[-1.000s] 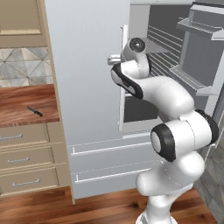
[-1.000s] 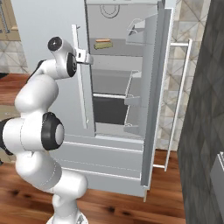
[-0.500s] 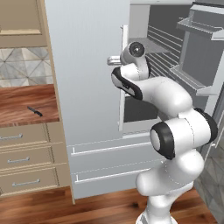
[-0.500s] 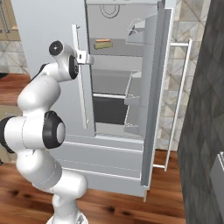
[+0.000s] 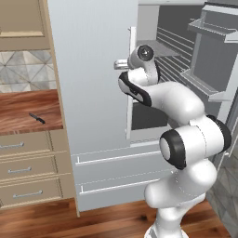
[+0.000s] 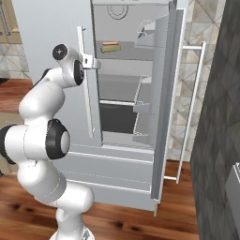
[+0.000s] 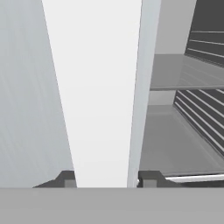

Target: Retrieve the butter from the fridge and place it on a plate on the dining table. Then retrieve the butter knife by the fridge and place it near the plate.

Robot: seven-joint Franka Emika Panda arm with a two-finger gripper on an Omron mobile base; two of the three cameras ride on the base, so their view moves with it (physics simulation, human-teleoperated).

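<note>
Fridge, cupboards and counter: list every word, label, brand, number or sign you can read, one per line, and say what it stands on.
None: no readable text in any view.
The fridge, its open door, the butter and the drawers carry no lettering.

Glossy white rounded arm segments, black joint bands, 2 dark fingertips [image 7: 148, 178].

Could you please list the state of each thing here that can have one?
fridge door beside the counter: shut
other fridge door: swung wide open
fridge drawers: both shut
butter: lying on an upper fridge shelf
butter knife: lying flat on the counter
counter drawers: shut
gripper: closed on the shut door's white bar handle
</note>
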